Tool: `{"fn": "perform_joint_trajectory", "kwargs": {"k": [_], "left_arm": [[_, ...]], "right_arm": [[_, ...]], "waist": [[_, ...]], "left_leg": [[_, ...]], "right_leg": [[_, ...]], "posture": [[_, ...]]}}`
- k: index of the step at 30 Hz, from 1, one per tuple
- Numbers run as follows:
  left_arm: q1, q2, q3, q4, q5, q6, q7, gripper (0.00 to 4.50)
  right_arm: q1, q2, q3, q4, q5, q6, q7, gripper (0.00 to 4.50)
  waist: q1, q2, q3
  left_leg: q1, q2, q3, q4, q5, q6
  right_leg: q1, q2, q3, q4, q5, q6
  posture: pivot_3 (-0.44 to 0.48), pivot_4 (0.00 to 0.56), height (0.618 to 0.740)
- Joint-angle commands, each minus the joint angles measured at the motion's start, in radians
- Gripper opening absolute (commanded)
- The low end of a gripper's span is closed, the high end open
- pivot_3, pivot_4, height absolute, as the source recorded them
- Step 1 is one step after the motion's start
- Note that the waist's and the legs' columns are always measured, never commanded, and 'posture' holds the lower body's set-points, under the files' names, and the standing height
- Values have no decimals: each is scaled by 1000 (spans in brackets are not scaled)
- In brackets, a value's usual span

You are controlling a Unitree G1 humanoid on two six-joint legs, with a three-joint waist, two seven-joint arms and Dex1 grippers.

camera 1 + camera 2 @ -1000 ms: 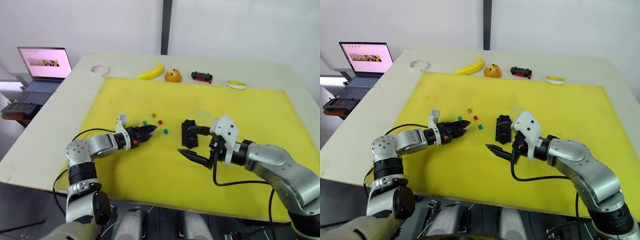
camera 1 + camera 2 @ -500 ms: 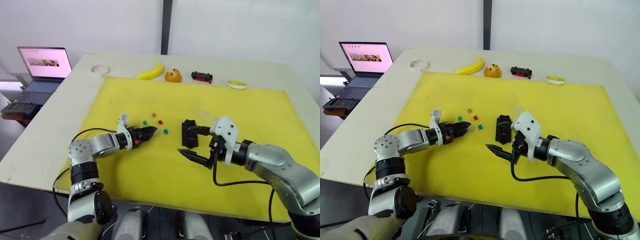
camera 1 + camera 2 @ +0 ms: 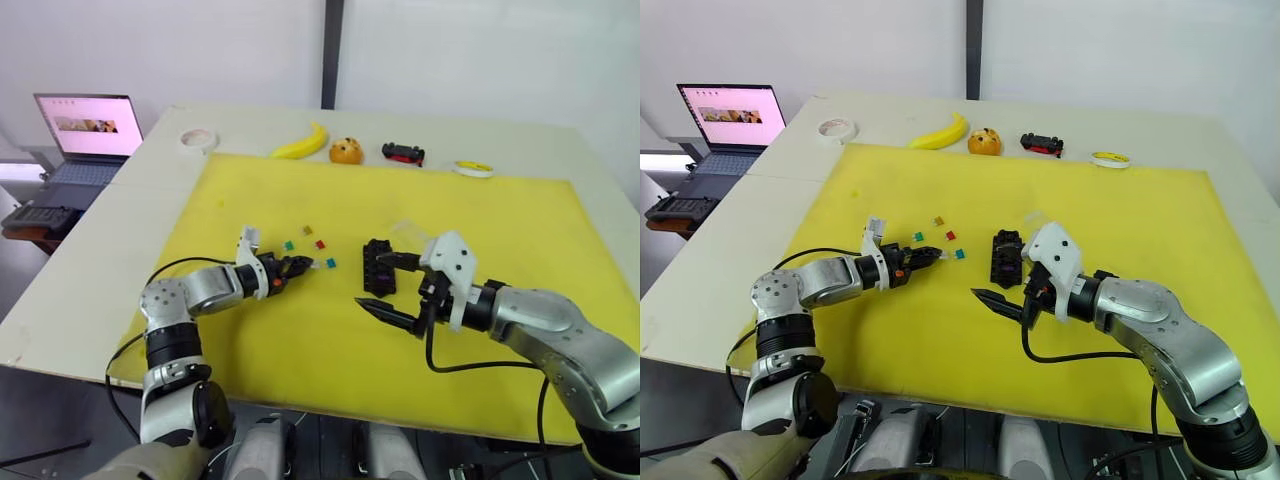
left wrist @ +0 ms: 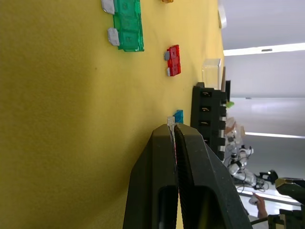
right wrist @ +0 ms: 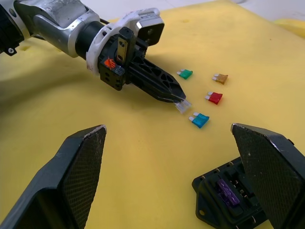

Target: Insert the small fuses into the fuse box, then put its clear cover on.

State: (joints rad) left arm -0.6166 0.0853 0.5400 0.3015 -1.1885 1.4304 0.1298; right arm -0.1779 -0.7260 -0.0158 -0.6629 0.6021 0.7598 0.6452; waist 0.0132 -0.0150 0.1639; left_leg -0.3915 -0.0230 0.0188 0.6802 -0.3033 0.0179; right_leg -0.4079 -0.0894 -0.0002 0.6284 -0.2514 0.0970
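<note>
Left claw (image 5: pixel 178 99) pinches a clear fuse (image 5: pixel 183 106) low over the mat (image 3: pixel 300 330), just beside the teal fuse (image 5: pixel 199 120). Right claw (image 3: pixel 390 285) gapes open, hovering beside the fuse box (image 3: pixel 378 266).

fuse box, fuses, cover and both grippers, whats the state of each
fuse box: on the mat, one purple fuse seated
left gripper: shut on a pale fuse
right gripper: open, holding nothing
green, red, orange, teal fuses: loose on the mat
clear cover: off, behind the box

Green fuse (image 5: pixel 185 74), orange fuse (image 5: pixel 220 78), red fuse (image 5: pixel 214 98), teal fuse (image 5: pixel 199 120), black fuse box (image 5: pixel 232 192), yellow mat (image 3: pixel 480 215).
</note>
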Motion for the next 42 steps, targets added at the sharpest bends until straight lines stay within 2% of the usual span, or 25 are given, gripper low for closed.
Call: {"fn": "perform_joint_trajectory", "kwargs": {"k": [1, 8, 11, 13, 16, 18, 25, 36, 37, 38, 41, 42], "left_arm": [[10, 11, 24, 0, -23, 21, 9, 46], [-38, 54, 66, -93, -233, 64, 36, 46], [-62, 54, 54, -113, -348, 23, 81, 46], [-69, 45, 27, -139, -419, -14, 103, 46], [-61, 29, -31, -194, -509, -77, 124, 46], [-47, 33, -70, -221, -551, -115, 132, 46], [-18, 69, -204, -278, -684, -234, 137, 46], [-16, 134, -333, -295, -767, -356, 130, 46], [-15, 138, -341, -296, -771, -364, 129, 0], [-15, 142, -349, -296, -774, -371, 129, 0], [-12, 151, -366, -297, -782, -389, 126, 0], [-10, 153, -370, -298, -783, -393, 125, 0]], "right_arm": [[-13, 2, -28, -15, 17, 4, -6, 4500], [-4, 97, -70, -48, 149, 81, -87, 4500], [-17, 202, -102, -43, 270, 145, -202, 4500], [-29, 293, -124, -30, 381, 184, -311, 4500], [-51, 464, -157, 25, 607, 186, -569, 4500], [-57, 518, -164, 45, 717, 172, -685, 4500], [-112, 574, -155, 125, 959, 63, -924, 4500], [-163, 564, -102, 174, 991, -28, -962, 4500], [-165, 563, -97, 172, 987, -32, -958, 3919], [-168, 559, -92, 170, 981, -34, -953, 3580], [-173, 552, -83, 167, 978, -43, -940, 2159], [-173, 550, -82, 165, 978, -47, -937, 2159]], "waist": [[0, 0, 0], [-1, -1, 1], [2, -1, 1], [1, -1, 1], [0, -1, 1], [0, -1, 1], [-3, -1, 1], [-6, -1, 1], [-6, -1, 1], [-6, -1, 1], [-8, -1, 1], [-8, -1, 1]], "left_leg": [[0, 0, 0, 0, 0, 0], [-6, 1, 0, -1, 1, 0], [-17, 0, -1, 0, 2, -1], [-18, 0, -1, 0, 4, -5], [-18, 0, -1, 0, 5, -5], [-18, 0, -1, 0, 4, -4], [-18, 0, -1, 0, 3, -2], [-18, 0, 0, 1, 4, -1], [-18, 1, 0, 1, 4, -1], [-18, 1, -1, 1, 4, -1], [-18, 1, 0, 1, 4, -1], [-18, 1, -1, 1, 4, -1]], "right_leg": [[0, 0, 0, 0, 0, 0], [-7, 0, 0, 1, 1, 2], [-18, 0, 0, 2, 2, 2], [-19, 0, 0, 2, 2, 3], [-19, 1, 0, 2, 2, 2], [-19, 1, 0, 2, 2, 2], [-19, 2, -1, 2, 2, 2], [-19, 5, -1, 2, 2, 2], [-19, 5, -1, 2, 2, 2], [-19, 6, -1, 2, 2, 2], [-19, 7, -1, 2, 2, 2], [-18, 8, -1, 2, 2, 2]], "posture": [[0, 150, 740], [0, 150, 740], [0, 150, 740], [0, 150, 740], [0, 150, 740], [0, 150, 740], [0, 150, 740], [0, 150, 740], [0, 150, 740], [0, 150, 740], [0, 150, 740], [0, 150, 740]]}}
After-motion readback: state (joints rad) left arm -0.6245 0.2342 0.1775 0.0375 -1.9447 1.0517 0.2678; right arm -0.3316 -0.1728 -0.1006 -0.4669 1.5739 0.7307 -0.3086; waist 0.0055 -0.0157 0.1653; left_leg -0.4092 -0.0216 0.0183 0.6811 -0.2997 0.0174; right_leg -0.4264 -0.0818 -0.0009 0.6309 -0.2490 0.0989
